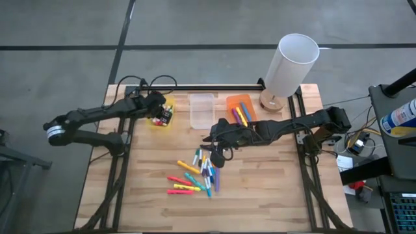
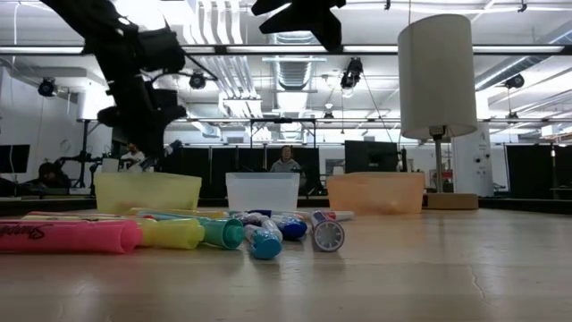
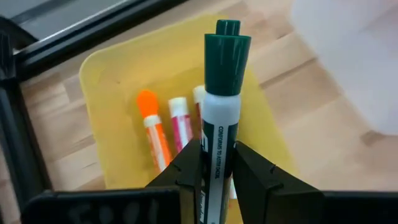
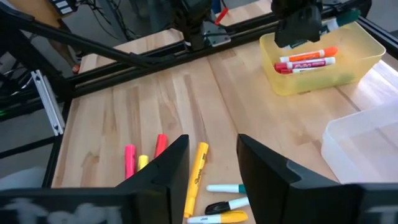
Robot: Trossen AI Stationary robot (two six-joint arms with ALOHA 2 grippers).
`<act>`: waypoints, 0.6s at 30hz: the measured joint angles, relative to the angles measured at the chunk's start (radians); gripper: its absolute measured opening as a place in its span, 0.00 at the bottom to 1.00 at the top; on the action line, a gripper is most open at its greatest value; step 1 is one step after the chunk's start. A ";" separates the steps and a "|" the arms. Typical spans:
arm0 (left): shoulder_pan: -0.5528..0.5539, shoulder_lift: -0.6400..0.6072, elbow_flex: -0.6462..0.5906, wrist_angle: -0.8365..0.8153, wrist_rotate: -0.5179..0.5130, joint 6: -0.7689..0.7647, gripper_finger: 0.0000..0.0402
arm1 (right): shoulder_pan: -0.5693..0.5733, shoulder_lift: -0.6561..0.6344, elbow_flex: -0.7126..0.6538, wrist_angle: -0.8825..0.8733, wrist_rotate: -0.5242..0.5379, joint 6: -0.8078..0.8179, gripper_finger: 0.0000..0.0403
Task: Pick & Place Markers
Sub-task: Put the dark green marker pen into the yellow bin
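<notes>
Left wrist view: left gripper clamped on a green-capped marker, long axis running out past the fingers, directly over the yellow bin near the table's far-left corner; release there is likely next. High view: right gripper over the loose markers mid-table. Right wrist view alone shows its fingers parted, a yellow marker lying on the table well below them.
</notes>
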 joint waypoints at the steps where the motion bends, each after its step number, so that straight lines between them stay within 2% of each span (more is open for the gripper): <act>1: 0.013 0.016 0.000 0.000 0.000 0.008 0.15 | 0.000 0.000 -0.001 0.000 0.000 0.000 0.31; 11: 0.062 0.131 0.004 0.036 0.002 0.045 0.16 | 0.000 0.000 -0.001 0.001 0.000 0.000 0.31; 18: 0.062 0.184 0.016 0.037 -0.006 0.047 0.27 | 0.000 0.000 -0.013 0.005 0.004 0.000 0.29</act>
